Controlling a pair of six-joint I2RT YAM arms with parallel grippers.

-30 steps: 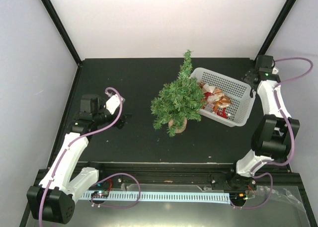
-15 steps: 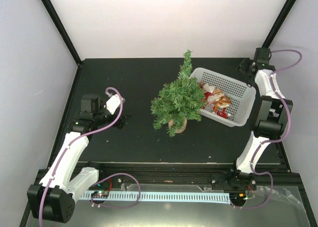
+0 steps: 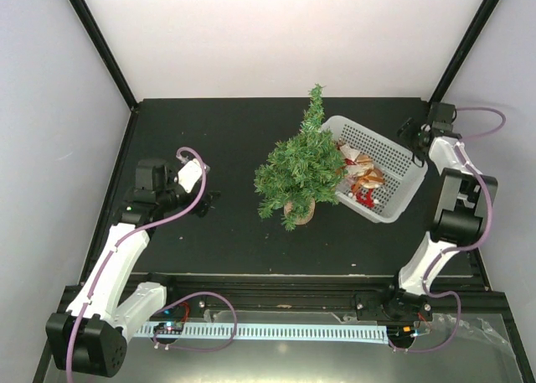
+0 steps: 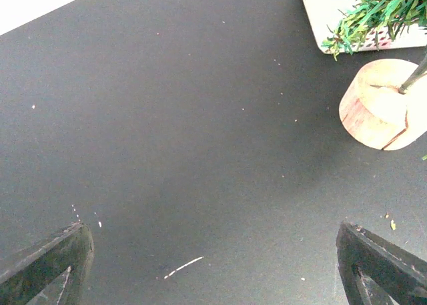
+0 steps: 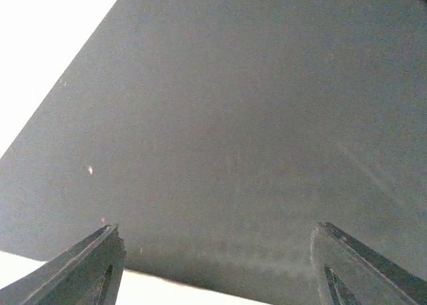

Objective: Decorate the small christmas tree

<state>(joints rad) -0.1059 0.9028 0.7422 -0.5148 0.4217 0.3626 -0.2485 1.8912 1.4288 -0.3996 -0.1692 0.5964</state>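
The small christmas tree stands upright mid-table on its round wooden base. In the left wrist view that base sits at the right under green branch tips. A white basket holding red, white and tan ornaments lies just right of the tree, touching its branches. My right gripper is at the basket's far right rim; in its wrist view the gripper stands open, with a white strip low between the fingers. My left gripper hovers open left of the tree, and in its own wrist view shows mostly bare mat.
The black mat ends at the white back wall and black corner posts. The basket's corner shows behind the tree base in the left wrist view. A white cable rail runs along the near edge between the arm bases.
My right gripper has come in from the far right corner to the basket's rim, its jaws narrowing slightly. The basket has swung and slid toward the tree. The left arm has not moved.
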